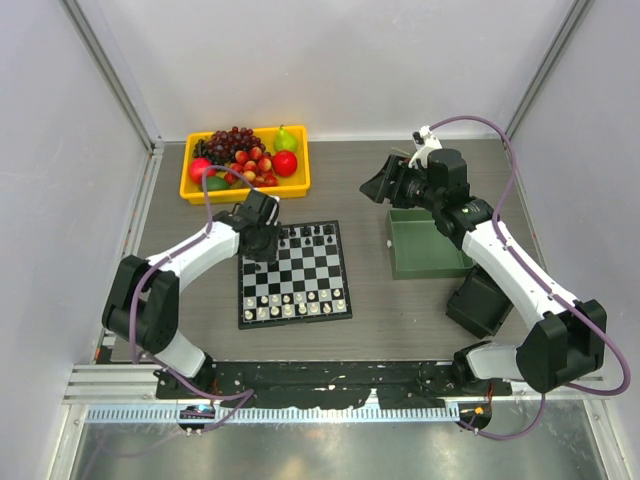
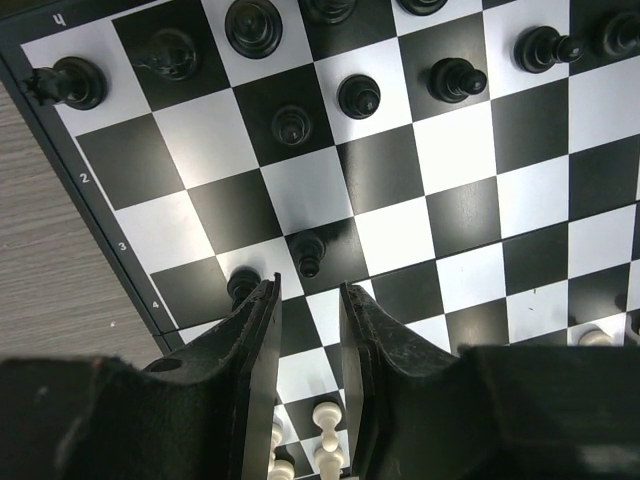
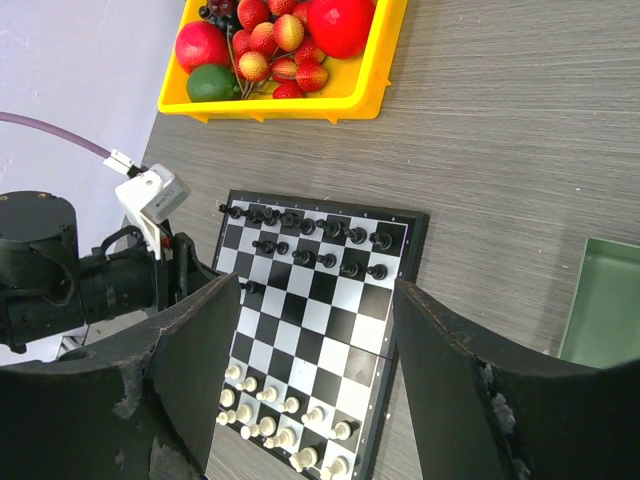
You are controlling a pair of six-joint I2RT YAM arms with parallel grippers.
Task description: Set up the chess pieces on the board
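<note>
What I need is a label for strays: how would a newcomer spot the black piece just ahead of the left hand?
Find the chessboard, then the left hand over its side. Just beyond the fingertips a black pawn sits on a dark square, away from the black rows. Unlike the stray piece half hidden beside a finger at the board's edge, it is in plain view.
</note>
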